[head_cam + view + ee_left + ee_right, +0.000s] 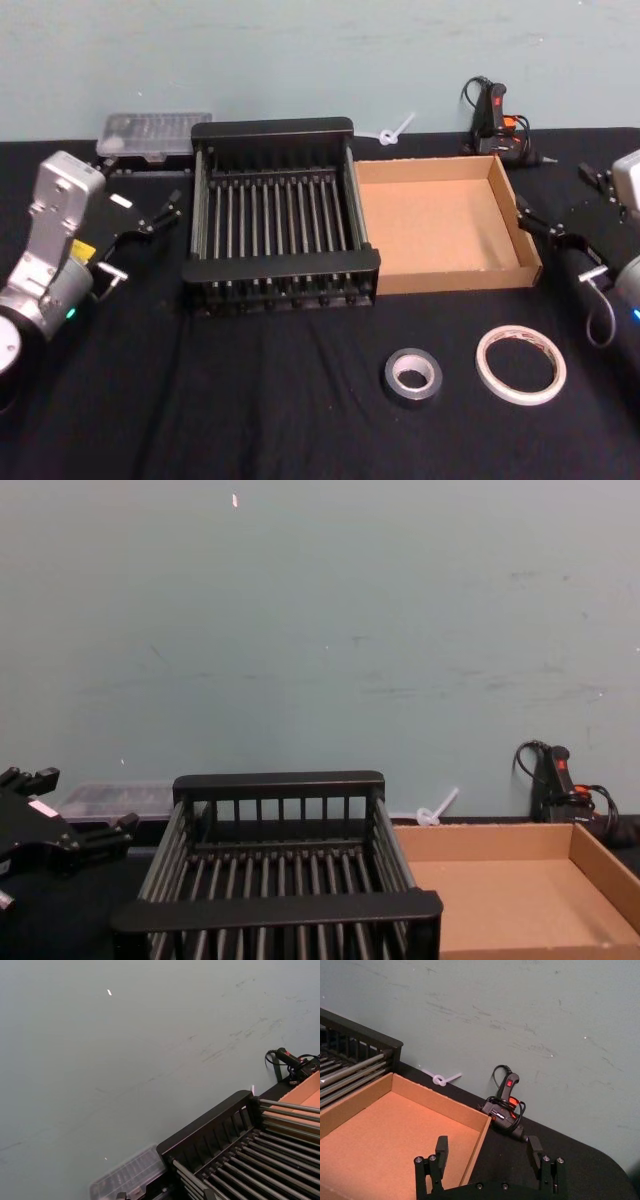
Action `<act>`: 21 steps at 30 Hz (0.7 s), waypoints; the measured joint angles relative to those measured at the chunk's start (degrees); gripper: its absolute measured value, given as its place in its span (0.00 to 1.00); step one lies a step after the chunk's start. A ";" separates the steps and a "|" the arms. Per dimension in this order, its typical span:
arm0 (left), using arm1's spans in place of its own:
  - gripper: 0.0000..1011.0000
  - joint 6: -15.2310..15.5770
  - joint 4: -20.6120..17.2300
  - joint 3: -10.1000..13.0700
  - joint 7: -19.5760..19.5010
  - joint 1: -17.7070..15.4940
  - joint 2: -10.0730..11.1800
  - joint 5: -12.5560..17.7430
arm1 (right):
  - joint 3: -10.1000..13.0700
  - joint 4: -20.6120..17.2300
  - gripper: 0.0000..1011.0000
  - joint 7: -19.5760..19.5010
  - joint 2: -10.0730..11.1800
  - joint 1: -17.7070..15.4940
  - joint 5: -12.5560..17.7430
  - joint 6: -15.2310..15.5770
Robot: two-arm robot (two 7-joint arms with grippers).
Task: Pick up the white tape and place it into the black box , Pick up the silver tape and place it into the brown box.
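Observation:
The white tape (520, 364) lies flat on the black cloth at the front right. Just left of it lies the silver tape (412, 375). Behind them the black box (280, 265) stands at the table's middle, and the brown box (460, 275) touches its right side; nothing lies in either one. My left gripper (140, 243) hovers open, left of the black box (275, 910). My right gripper (560, 240) hovers open at the brown box's right edge, its fingers (441, 1147) bare above the box's right wall (482, 1132).
A clear plastic case (155, 135) sits at the back left beside the crate. A black and orange glue gun (497, 125) with its cord and a white zip tie (395, 130) lie at the back right. A pale green wall closes off the table's far edge.

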 joint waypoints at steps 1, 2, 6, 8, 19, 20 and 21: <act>0.99 0.00 0.00 0.00 0.00 0.00 0.00 0.00 | 0.57 -0.90 0.99 0.47 0.41 -0.69 0.54 0.47; 0.99 0.00 0.00 0.00 0.00 0.00 0.00 0.00 | 0.85 -1.43 0.99 0.69 0.61 -1.03 0.80 0.69; 0.99 0.00 0.00 0.00 0.00 0.00 0.00 0.00 | 2.91 -4.93 0.99 2.00 2.04 -3.67 2.70 2.08; 0.99 0.00 0.00 0.00 0.00 0.00 0.00 0.00 | 3.64 -6.22 0.99 2.43 2.59 -4.75 3.37 2.53; 0.99 0.00 0.00 0.00 0.00 0.00 0.00 0.00 | 9.57 -15.14 0.99 5.11 6.34 -13.58 8.77 6.32; 0.99 0.00 0.00 0.00 0.00 0.00 0.00 0.00 | 10.16 -15.89 0.99 5.36 6.66 -14.62 9.13 6.64; 0.99 0.00 0.00 0.00 0.00 0.00 0.00 0.00 | 10.48 -16.21 0.99 5.50 6.83 -15.14 9.28 6.80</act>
